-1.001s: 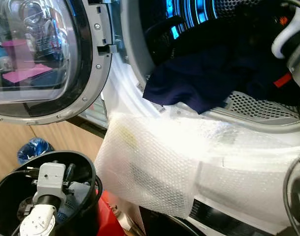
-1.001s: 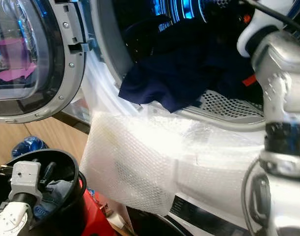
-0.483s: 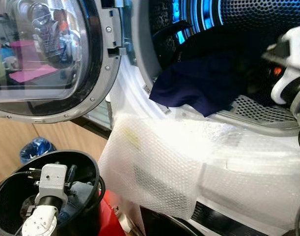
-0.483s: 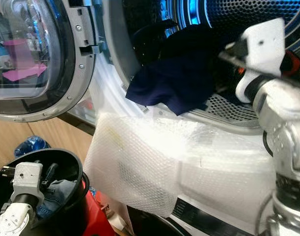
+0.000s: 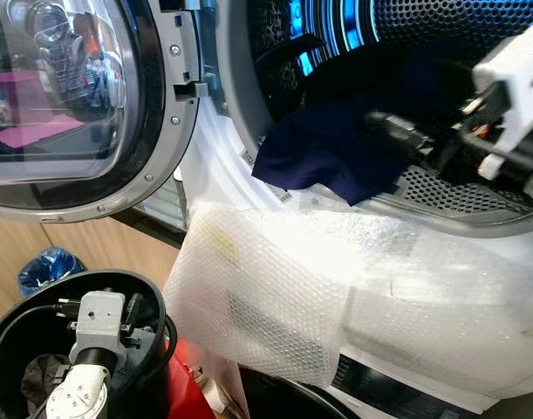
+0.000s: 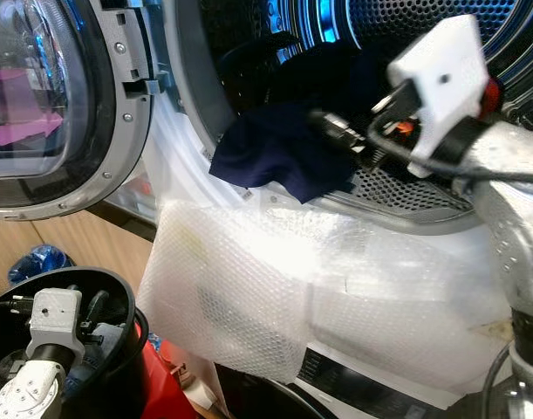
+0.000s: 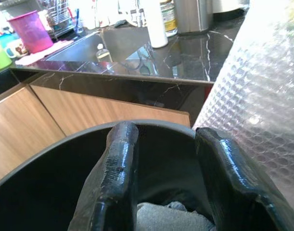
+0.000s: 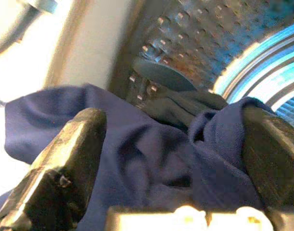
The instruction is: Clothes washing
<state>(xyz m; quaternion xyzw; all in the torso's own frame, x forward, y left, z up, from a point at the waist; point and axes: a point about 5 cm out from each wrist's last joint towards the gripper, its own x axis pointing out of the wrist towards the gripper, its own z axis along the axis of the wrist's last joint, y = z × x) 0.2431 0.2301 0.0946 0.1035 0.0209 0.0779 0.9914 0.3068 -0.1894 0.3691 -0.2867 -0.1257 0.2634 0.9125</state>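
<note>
A navy garment [image 5: 323, 161] hangs over the lower lip of the washing machine's drum [image 5: 440, 22], which glows blue inside. My right gripper [image 6: 323, 124] reaches into the drum mouth from the right, just above the garment. In the right wrist view its fingers [image 8: 72, 159] stand wide apart and open, with the navy cloth [image 8: 156, 144] lying beyond them, not clamped. My left gripper [image 7: 166, 137] is open inside a black basket [image 5: 161, 301] at the lower left, above grey clothing [image 7: 161, 214].
The round glass door [image 5: 74, 105] is swung open to the left. Bubble wrap [image 5: 292, 288] drapes over the machine's front below the drum. A blue bag [image 5: 44, 266] is in front of the wooden cabinet doors, and something red [image 5: 192, 384] sits beside the basket.
My right arm has swung leftward, so its black fingers now point over the navy garment. The garment has barely moved. My left arm stays in the basket.
</note>
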